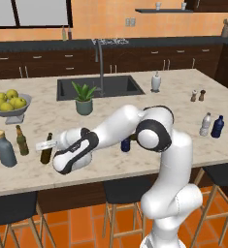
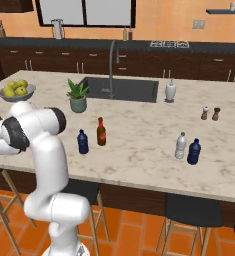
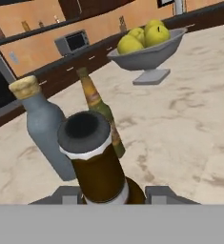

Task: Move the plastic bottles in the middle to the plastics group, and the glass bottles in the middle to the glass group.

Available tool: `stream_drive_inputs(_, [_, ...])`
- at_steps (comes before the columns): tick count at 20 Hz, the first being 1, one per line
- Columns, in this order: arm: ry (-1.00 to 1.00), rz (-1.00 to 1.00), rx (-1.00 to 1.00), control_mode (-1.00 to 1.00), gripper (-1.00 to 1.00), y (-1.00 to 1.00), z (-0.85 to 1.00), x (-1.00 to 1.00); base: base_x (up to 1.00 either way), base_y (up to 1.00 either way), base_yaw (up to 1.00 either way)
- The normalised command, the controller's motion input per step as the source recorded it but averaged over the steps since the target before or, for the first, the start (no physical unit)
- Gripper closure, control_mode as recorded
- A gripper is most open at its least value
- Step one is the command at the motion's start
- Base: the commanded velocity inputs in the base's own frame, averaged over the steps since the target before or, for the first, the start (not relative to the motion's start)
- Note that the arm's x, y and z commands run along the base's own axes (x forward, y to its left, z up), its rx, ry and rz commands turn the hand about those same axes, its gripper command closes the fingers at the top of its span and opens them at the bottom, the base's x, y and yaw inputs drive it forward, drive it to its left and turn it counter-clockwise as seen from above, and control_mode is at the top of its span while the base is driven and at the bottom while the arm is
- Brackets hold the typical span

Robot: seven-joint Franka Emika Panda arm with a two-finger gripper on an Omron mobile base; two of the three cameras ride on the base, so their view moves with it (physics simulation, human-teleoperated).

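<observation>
Far left on the counter (image 1: 135,104), the grey-blue bottle (image 1: 5,149) and green bottle (image 1: 22,140) form your glass group. Just beside them, your gripper (image 1: 47,145) is clamped on the plain brown bottle (image 1: 46,154), high up near its neck. It's likely rigid, slick, breakable and tippy, so set it down upright. The red-capped bottle (image 2: 101,132) and navy bottle (image 2: 82,142) wait mid-counter.
</observation>
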Motion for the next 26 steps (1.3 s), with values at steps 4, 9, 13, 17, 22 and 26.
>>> stream_drive_inputs(4, [0.18, 0.00, 0.00, -1.00, 1.00, 0.62, 0.25, 0.09, 0.00, 0.00, 0.00])
stream_drive_inputs(9, [0.12, 0.00, -0.05, -1.00, 1.00, 0.57, 0.23, 0.12, 0.00, 0.00, 0.00])
stream_drive_inputs(13, [0.00, -0.02, -0.17, -1.00, 1.00, 0.48, -0.05, 0.01, 0.00, 0.00, 0.00])
stream_drive_inputs(17, [0.00, -0.05, -0.18, -1.00, 1.00, 0.51, -0.28, 0.00, 0.00, 0.00, 0.00])
stream_drive_inputs(22, [0.01, -0.04, -0.03, -1.00, 1.00, 0.53, -0.43, 0.00, 0.00, 0.00, 0.00])
stream_drive_inputs(26, [0.00, 0.00, 0.00, -1.00, 1.00, 0.40, -0.51, -0.01, 0.00, 0.00, 0.00])
